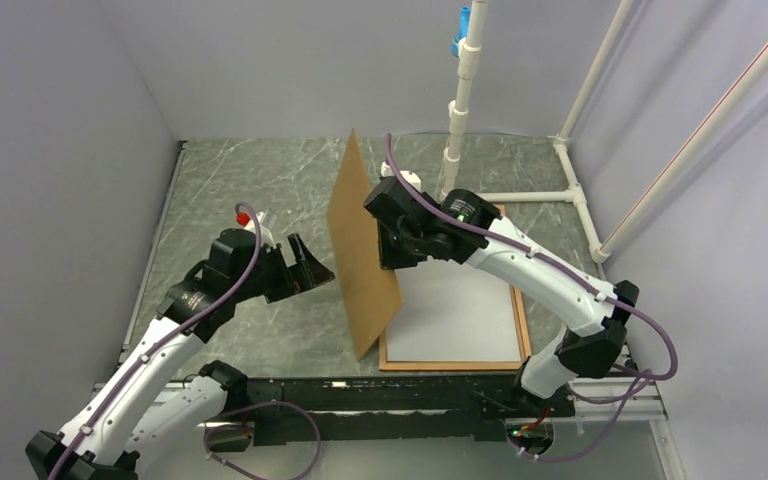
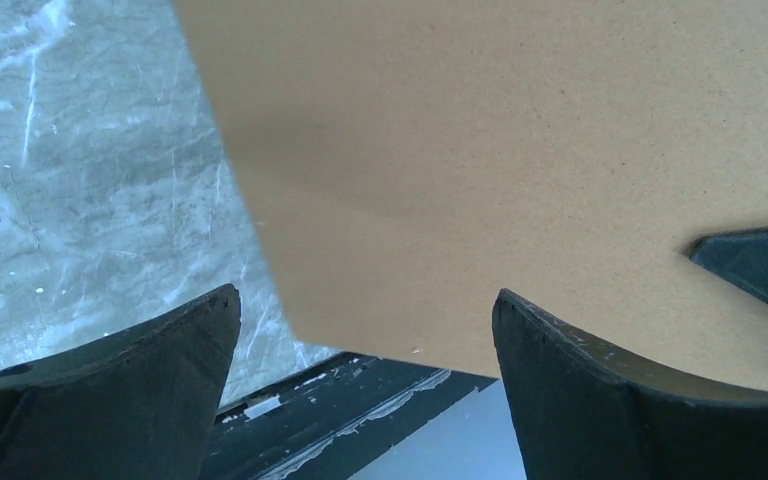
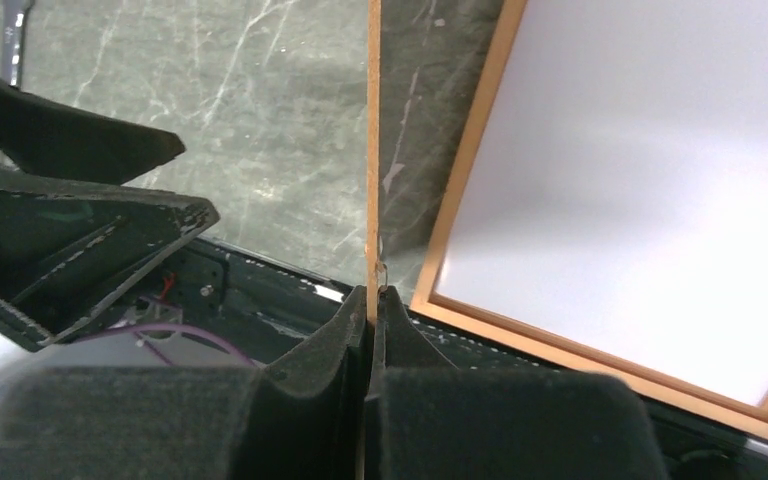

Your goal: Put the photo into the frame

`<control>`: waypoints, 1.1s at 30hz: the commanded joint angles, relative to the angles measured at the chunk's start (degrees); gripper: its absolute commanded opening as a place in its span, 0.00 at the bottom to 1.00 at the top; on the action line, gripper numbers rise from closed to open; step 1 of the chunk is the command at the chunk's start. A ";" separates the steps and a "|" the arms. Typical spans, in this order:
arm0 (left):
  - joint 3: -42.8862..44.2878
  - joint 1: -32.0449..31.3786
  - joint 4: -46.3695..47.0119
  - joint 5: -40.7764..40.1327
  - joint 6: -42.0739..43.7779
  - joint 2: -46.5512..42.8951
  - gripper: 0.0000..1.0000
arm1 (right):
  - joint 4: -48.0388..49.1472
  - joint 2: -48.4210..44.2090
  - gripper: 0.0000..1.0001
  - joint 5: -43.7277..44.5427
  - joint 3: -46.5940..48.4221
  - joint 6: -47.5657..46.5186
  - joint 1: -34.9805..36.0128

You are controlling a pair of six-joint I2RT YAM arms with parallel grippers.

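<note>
The right gripper (image 3: pixel 371 300) is fully closed on the backing board (image 1: pixel 360 240). In the right wrist view the thin brown panel is seen edge-on, pinched between the two fingers. The board is held upright on its edge with a slight tilt. Whether its lower corner touches the table (image 1: pixel 250 190) cannot be determined.

The left gripper (image 1: pixel 316 268) is opened to its widest position and nothing is held in it. It is positioned to the left of the board, with its fingertips directed at the board's broad face. In the left wrist view the board fills the area ahead of the fingertips, and no contact with it is seen. Part of one finger of the right gripper is visible against the board, to the right of the left gripper's right finger.

The frame (image 1: pixel 450 366) is laid flat on the grey marble-patterned table, below and to the right of the right gripper and just beside the lower edge of the board. The photo (image 1: pixel 455 315) is located inside the frame with its white back upward; the printed side is not visible. The photo is bordered by the orange-brown rim on every side that is in view.
</note>
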 commanded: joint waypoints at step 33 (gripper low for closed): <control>-2.13 -1.17 15.19 -3.76 -11.34 -16.23 0.99 | 1.35 3.84 0.69 0.27 7.41 -6.61 11.38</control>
